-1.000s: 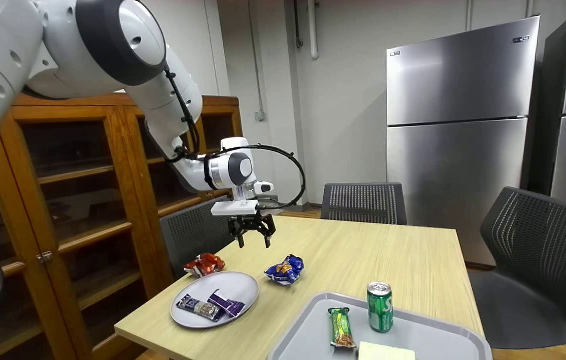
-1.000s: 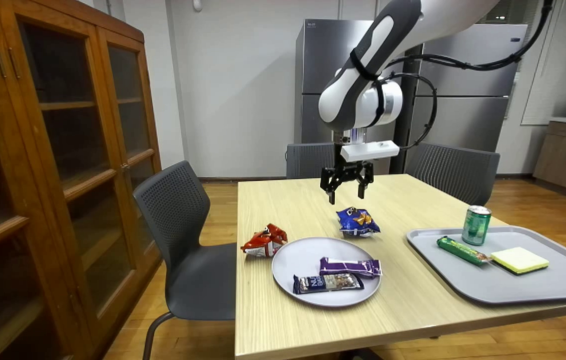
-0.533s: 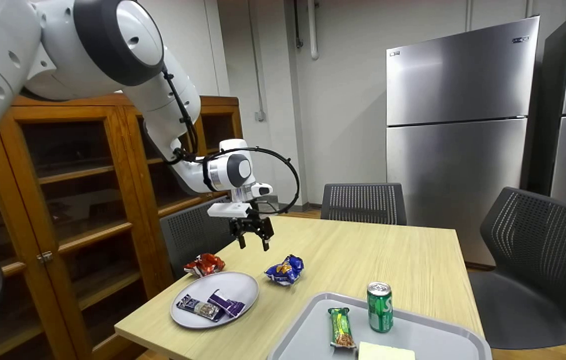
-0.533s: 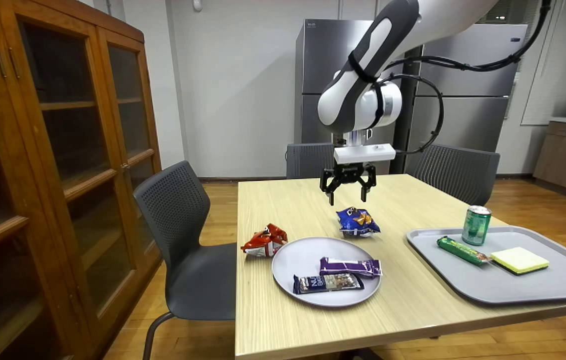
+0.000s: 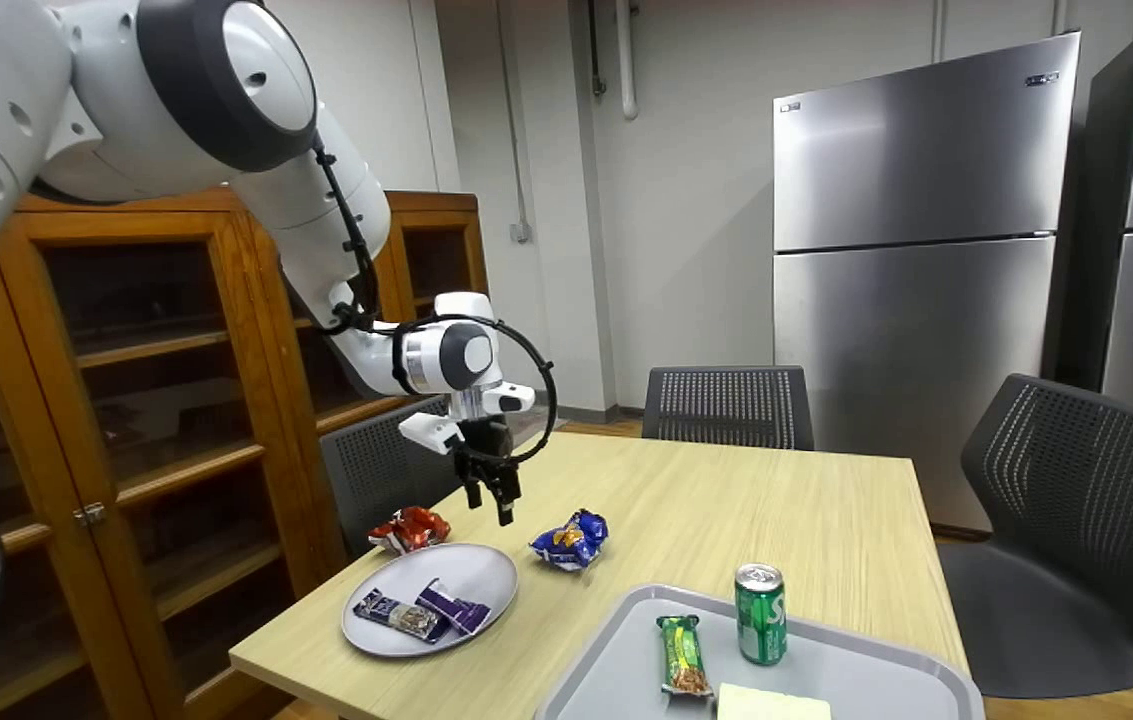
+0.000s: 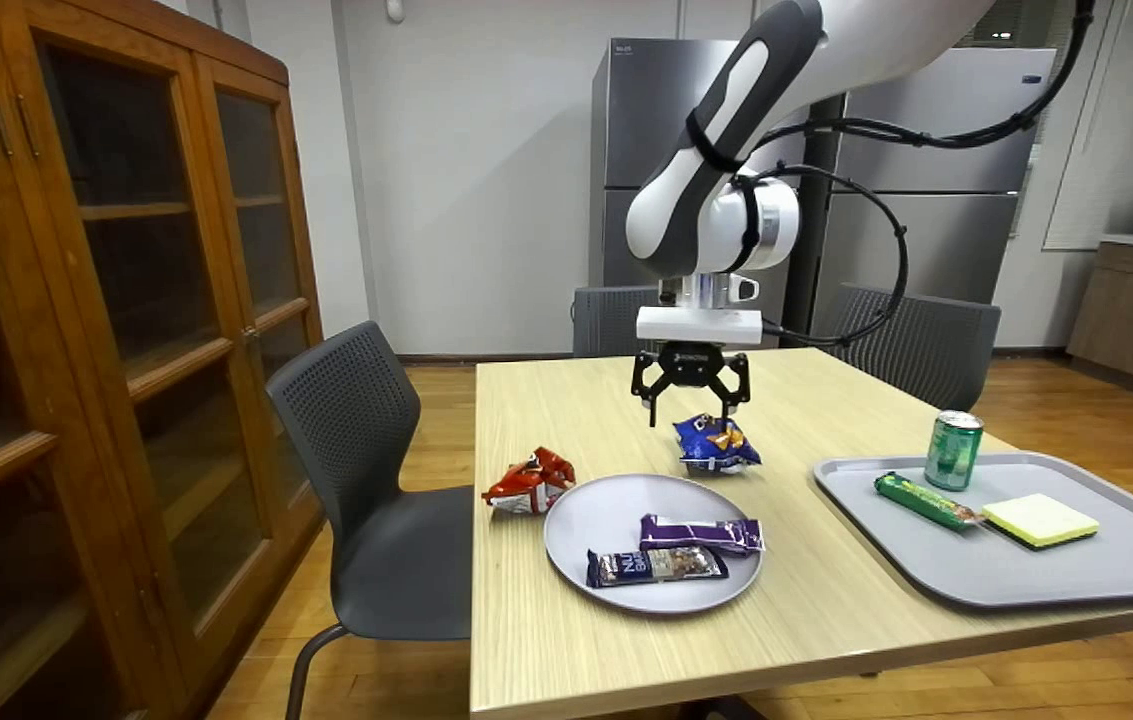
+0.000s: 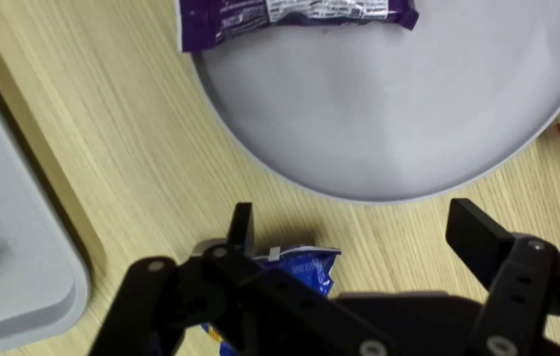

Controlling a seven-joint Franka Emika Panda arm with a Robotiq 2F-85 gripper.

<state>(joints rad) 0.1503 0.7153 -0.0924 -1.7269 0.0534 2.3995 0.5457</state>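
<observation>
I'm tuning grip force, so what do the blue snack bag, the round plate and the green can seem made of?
Blue snack bag: thin, glossy plastic or foil film, judging by its crinkles and bright highlights. Round plate: smooth, low-sheen grey, perhaps plastic or ceramic; its even surface leaves that open. Green can: likely printed aluminium, given the shiny silvery top.

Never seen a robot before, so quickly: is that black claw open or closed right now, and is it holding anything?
Gripper: open, holding nothing, in the air near the blue chip bag.
</observation>
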